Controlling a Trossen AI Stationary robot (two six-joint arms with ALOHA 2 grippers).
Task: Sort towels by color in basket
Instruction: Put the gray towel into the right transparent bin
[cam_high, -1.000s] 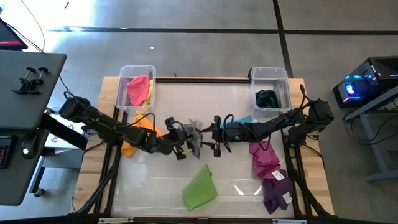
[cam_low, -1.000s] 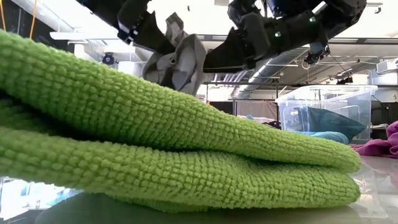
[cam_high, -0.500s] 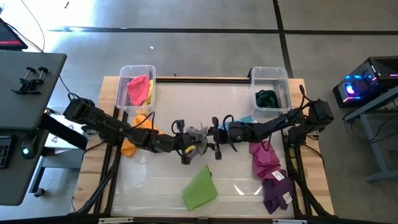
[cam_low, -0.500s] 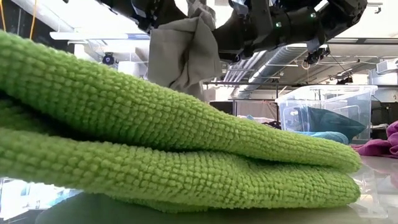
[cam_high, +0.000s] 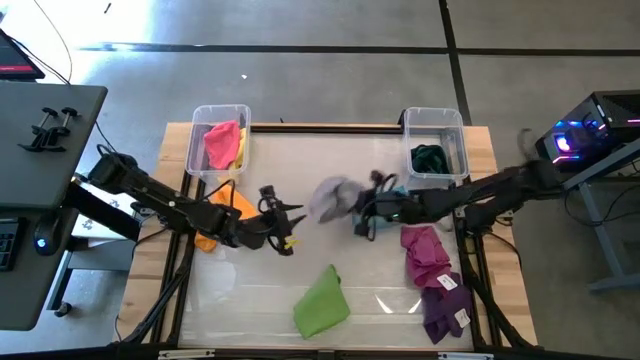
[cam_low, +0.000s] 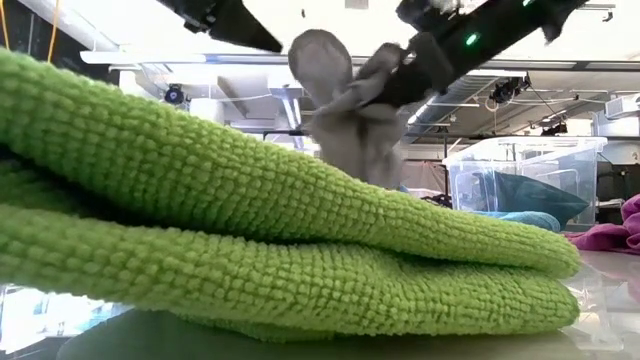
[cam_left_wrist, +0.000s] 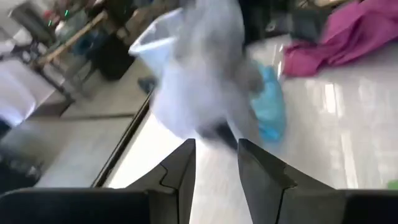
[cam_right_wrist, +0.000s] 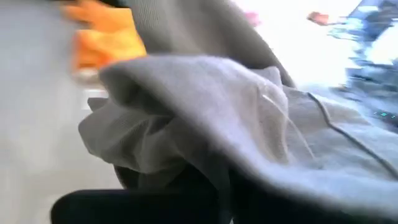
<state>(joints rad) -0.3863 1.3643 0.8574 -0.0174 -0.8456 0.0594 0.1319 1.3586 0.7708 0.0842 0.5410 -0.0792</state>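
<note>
Grey concrete floor surrounds the wooden table (cam_high: 180, 265). At its centre the right gripper (cam_high: 362, 212) clamps the grey towel (cam_high: 333, 197), lifted above the tabletop at about 9 o'clock from the right-hand clear bin (cam_high: 435, 150). Toward 8 o'clock of the towel, the left gripper (cam_high: 290, 222) hangs with fingers parted, holding nothing, beside the orange towel (cam_high: 222, 215).

Robotics lab: concrete floor (cam_high: 330, 60), exposed ceiling ducts (cam_low: 470, 95), lit computer tower (cam_high: 585, 135), side desk (cam_high: 45, 140).
</note>
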